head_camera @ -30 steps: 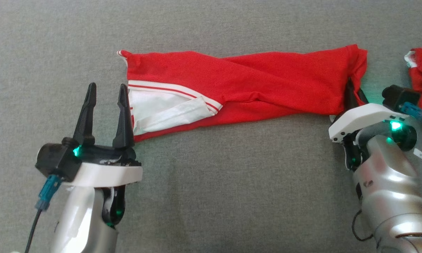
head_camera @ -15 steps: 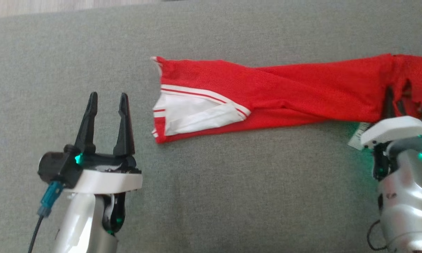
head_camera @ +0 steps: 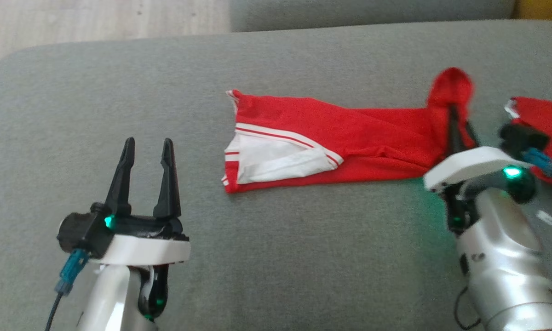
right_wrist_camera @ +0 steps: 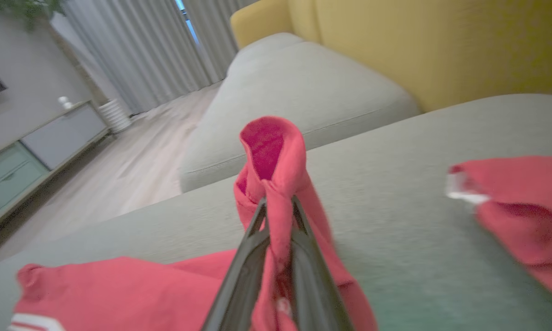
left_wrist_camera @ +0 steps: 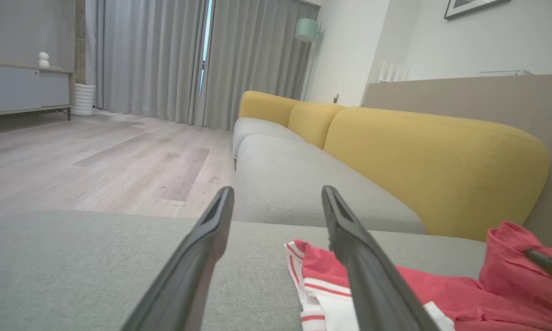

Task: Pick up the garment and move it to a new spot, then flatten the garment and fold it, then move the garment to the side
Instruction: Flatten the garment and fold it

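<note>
The garment (head_camera: 349, 138) is red with white stripes and a white lining at its left end, lying folded into a long strip on the grey cushion (head_camera: 276, 257). My right gripper (head_camera: 457, 122) is shut on the garment's right end and holds it lifted in a peak (right_wrist_camera: 276, 156). At the lower left of the head view my left gripper (head_camera: 147, 147) stands open and holds nothing, a short way left of the garment's white end (left_wrist_camera: 317, 294).
A second red piece of cloth (head_camera: 540, 124) lies at the right edge, beyond my right wrist. Past the cushion's far edge are wooden floor (head_camera: 96, 20), another grey seat (left_wrist_camera: 303, 184) and yellow backrests (left_wrist_camera: 418, 170).
The head camera has tilted, so the whole picture has shifted. My right gripper has closed on the garment's right end and raised it, bunching the strip shorter. The left gripper has stayed open.
</note>
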